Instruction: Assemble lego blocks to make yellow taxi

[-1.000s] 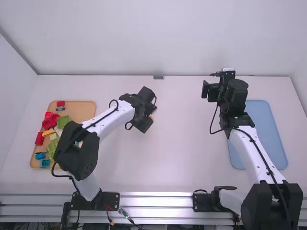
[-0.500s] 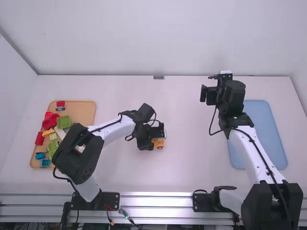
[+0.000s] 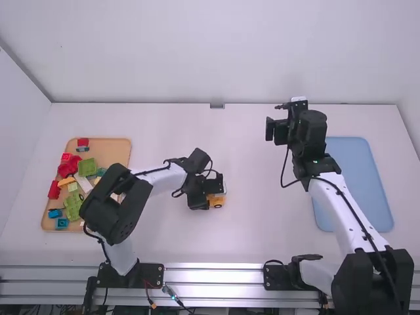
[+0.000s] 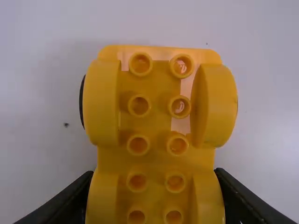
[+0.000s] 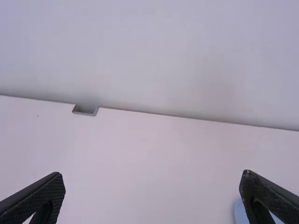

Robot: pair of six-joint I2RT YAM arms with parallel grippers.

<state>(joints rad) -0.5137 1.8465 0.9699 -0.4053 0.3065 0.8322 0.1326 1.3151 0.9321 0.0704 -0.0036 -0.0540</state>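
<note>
The left gripper point(image 3: 210, 194) pinches the yellow car point(image 3: 217, 201) near the table's point(image 3: 252, 226) middle. Its wrist view shows little round cups point(image 4: 138, 145); up high, black parts hide some car. The right gripper point(image 3: 275, 129) is wide apart.

High view: left gripper point(image 3: 209, 193) hides part of the yellow wheeled piece point(image 3: 217, 201); left arm point(image 3: 108, 205) covers part of the tan tray point(image 3: 115, 154). Studs on its blocks point(image 3: 72, 205) too small to count. Left wrist view: piece's end cut off at bottom edge. Right wrist view: blue tray point(image 3: 357, 177) cut off, 1 finger overlapping it.
</note>
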